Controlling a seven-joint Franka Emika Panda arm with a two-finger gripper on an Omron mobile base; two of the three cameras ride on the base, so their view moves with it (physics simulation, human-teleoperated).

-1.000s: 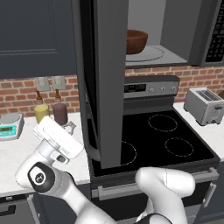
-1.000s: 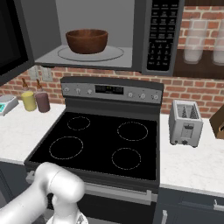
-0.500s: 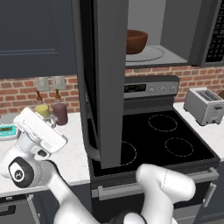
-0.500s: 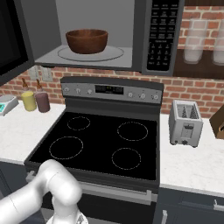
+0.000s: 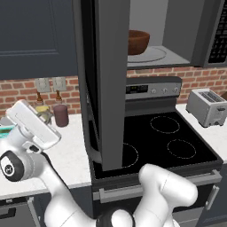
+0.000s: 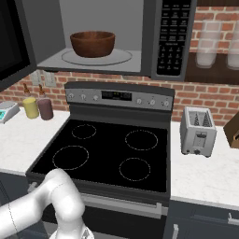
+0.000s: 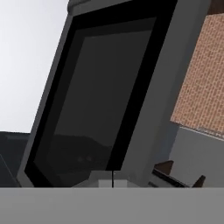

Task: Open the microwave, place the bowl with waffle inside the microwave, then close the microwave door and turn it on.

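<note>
Round wooden bowl (image 6: 92, 44) on glass turntable (image 6: 100, 58)

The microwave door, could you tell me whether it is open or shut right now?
Open: the microwave door stands swung out, and the bowl sits in the exposed cavity.

Hidden and cropped parts

Bowl (image 6: 92, 43) walls hide any waffle inside. Microwave door (image 5: 103, 80) cut by top edge in left base view, covering part of bowl there. Keypad (image 6: 172, 37) labels too small to read. Tool fingertips not discernible in hand view.
</note>
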